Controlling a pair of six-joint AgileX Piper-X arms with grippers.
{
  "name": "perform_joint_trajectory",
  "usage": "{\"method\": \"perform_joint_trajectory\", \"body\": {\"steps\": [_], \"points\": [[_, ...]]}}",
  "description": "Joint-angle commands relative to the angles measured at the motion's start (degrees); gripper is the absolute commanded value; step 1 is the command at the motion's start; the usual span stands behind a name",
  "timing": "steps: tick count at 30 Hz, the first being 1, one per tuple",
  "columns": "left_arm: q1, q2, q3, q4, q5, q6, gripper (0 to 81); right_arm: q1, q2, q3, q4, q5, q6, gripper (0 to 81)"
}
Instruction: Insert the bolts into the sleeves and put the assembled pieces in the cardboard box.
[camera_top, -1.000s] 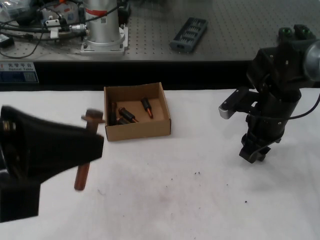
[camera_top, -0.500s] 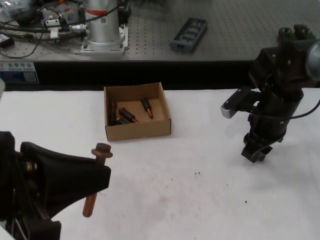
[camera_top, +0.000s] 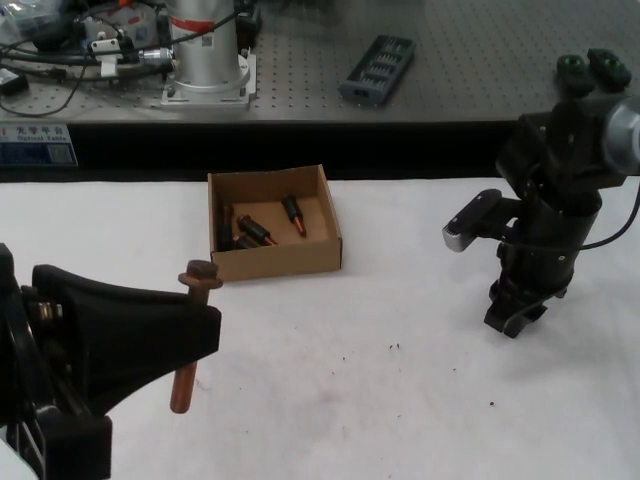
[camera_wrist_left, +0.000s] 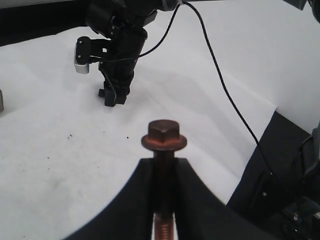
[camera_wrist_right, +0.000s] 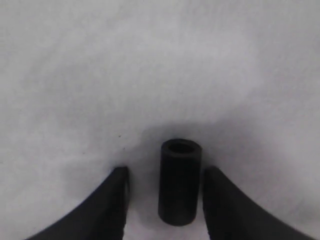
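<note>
The left pincer (camera_wrist_left: 164, 172) is clenched on the shank of a copper bolt (camera_wrist_left: 164, 141). It holds the bolt head upward above the bench (camera_top: 400, 400), on the camera's side of the cardboard box (camera_top: 275, 262). The right pincer (camera_wrist_right: 165, 172), well to the right of the box, is released. Its fingers (camera_wrist_right: 116, 200) are spread either side of a black sleeve (camera_wrist_right: 179, 185) lying on its side on the bench. Several assembled pieces (camera_top: 258, 231) lie inside the box.
</note>
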Motion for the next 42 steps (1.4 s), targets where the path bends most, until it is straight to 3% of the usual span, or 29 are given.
{"method": "perform_joint_trajectory", "body": {"steps": [1,8,9,11,16,21,25,29,33,42], "points": [[0.0,-0.6,-0.3,-1.5,0.5,-0.7,0.0,1.4,1.9,0.2,0.9,-1.0,0.2,32.8],[0.0,-0.6,-0.3,-1.5,0.5,-0.7,0.0,2.0,1.9,0.0,-0.1,2.7,2.1,2.1],[0.0,-0.6,-0.3,-1.5,0.5,-0.7,0.0,2.0,1.9,0.0,-0.1,2.6,2.9,1.3],[0.0,-0.6,-0.3,-1.6,-0.2,-0.3,0.0,2.0,1.9,0.0,0.1,0.1,4.5,4.1],[0.0,0.0,0.5,-7.9,-6.2,4.2,0.0,1.7,-2.2,3.0,-0.9,-16.2,8.1,4.1],[0.0,3.2,4.7,-26.4,-6.6,1.3,0.0,1.7,-16.3,16.2,-10.7,-24.1,10.1,4.1],[0.0,9.6,8.8,-41.2,-6.6,-5.8,0.0,1.3,-30.0,29.7,-26.5,-32.9,15.9,4.3],[0.0,18.8,9.2,-52.4,-3.4,-10.5,0.0,1.3,-40.1,38.7,-41.8,-34.3,23.8,4.3],[0.0,27.4,8.1,-61.9,0.5,-16.0,0.0,2.0,-43.0,44.1,-51.6,-43.6,30.7,4.3],[0.0,30.8,7.2,-67.7,0.5,-21.9,0.0,8.4,-41.9,50.4,-64.3,-45.3,31.5,4.3]]}}
